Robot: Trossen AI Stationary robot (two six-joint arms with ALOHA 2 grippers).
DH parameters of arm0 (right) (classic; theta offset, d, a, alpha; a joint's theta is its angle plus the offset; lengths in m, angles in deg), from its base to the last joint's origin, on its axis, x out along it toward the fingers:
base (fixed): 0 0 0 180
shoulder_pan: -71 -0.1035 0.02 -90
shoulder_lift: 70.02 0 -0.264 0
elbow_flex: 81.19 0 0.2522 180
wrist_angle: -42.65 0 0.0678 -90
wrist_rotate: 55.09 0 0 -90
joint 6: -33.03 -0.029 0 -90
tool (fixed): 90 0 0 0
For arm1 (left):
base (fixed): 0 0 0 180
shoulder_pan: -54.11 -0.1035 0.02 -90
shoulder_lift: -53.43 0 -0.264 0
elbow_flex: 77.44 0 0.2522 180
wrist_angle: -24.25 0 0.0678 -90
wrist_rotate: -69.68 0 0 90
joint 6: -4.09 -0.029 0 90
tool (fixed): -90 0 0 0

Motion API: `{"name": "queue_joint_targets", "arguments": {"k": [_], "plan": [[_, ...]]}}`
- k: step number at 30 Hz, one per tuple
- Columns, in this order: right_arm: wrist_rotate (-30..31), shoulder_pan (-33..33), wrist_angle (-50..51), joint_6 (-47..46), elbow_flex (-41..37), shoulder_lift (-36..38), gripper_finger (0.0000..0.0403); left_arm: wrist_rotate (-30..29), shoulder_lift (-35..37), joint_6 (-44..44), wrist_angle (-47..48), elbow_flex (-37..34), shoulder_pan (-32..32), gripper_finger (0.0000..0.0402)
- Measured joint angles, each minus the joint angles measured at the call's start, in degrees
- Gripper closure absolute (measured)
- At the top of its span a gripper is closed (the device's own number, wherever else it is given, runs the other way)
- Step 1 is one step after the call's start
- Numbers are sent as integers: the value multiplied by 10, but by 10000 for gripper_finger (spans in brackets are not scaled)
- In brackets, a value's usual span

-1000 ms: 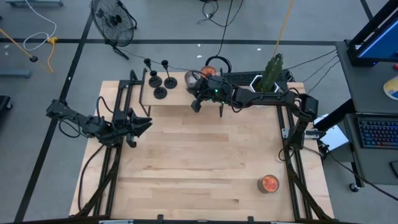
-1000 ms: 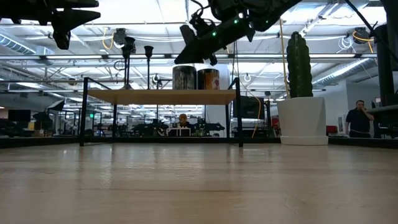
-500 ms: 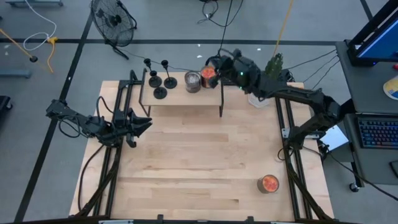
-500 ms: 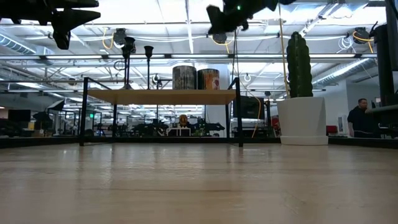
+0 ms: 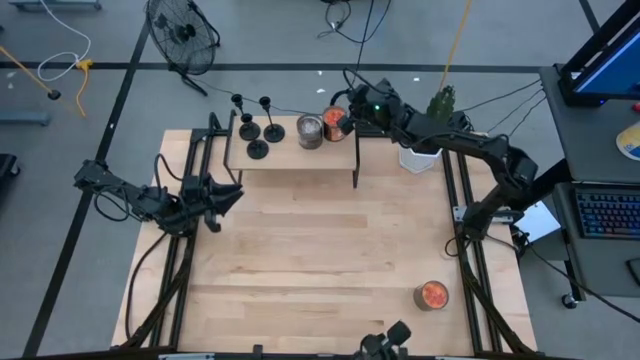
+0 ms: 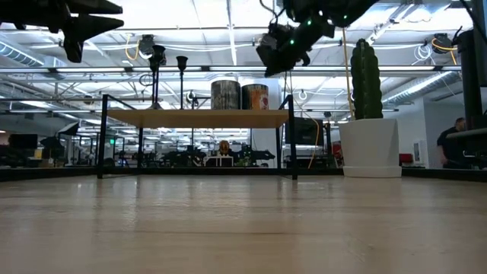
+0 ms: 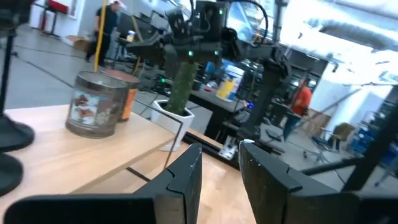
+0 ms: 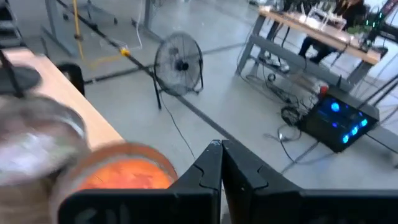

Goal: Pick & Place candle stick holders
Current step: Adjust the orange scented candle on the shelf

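Note:
Three black candle stick holders (image 5: 257,140) stand on their disc bases at the left end of a raised wooden shelf (image 5: 300,158) at the table's far side. Their stems (image 6: 169,68) show in the low view and a base (image 7: 11,134) in the left wrist view. My right gripper (image 5: 346,120) is shut and empty. It hovers above the shelf's right end, over an orange-topped can (image 8: 124,174), well to the right of the holders. My left gripper (image 7: 221,168) waits open and empty over the table's left side (image 5: 230,195), nearer than the shelf.
A grey can (image 5: 310,131) stands beside the orange-topped can (image 5: 335,122) on the shelf. A cactus in a white pot (image 5: 432,125) stands at the far right. Another orange-topped can (image 5: 432,295) sits on the bare wood near the right front. People show in the room beyond.
My right gripper, shut throughout, has risen from in front of the shelf's front edge. It has swung toward the table's far right and turned. It then sank a little and now hangs over the orange-topped can.

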Motion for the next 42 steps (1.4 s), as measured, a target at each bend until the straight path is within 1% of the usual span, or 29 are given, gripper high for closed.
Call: {"name": "queue_joint_targets", "arguments": {"k": [2, 7, 11, 13, 16, 19, 22, 25, 30, 34, 38, 42], "plan": [[-1, 9, 4, 1, -1, -8, 403, -10, 0, 6, 0, 0, 0, 289], [-26, 39, -1, -12, 0, -11, 403, -31, 0, 7, 0, 0, 0, 289], [-93, 58, 14, -29, 0, -13, 403, -33, 0, 8, 0, 0, 0, 289], [-114, 60, 25, -28, 0, -9, 403, -35, 0, 8, 0, 0, 0, 289], [-145, 59, 52, 2, -1, 19, 403, -35, 0, 8, 0, 0, 0, 289], [-208, 59, 76, 56, 1, 50, 403, -35, 0, 6, 0, 0, 0, 289], [-248, 59, 122, 113, 0, 67, 395, -43, 0, 3, 0, 0, 0, 289], [-275, 54, 152, 161, 0, 68, 374, -55, 0, 2, 2, 0, 0, 289], [-275, 36, 151, 211, 0, 62, 315, -60, 0, 2, 3, 0, 0, 289], [-275, 18, 157, 222, -1, 49, 274, -60, 0, 2, 3, 0, 0, 289], [-274, 9, 159, 230, -1, 41, 249, -60, 0, 2, 3, 0, 0, 289], [-272, 8, 160, 241, -1, 42, 239, -60, 0, 2, 3, 0, 0, 289]]}}
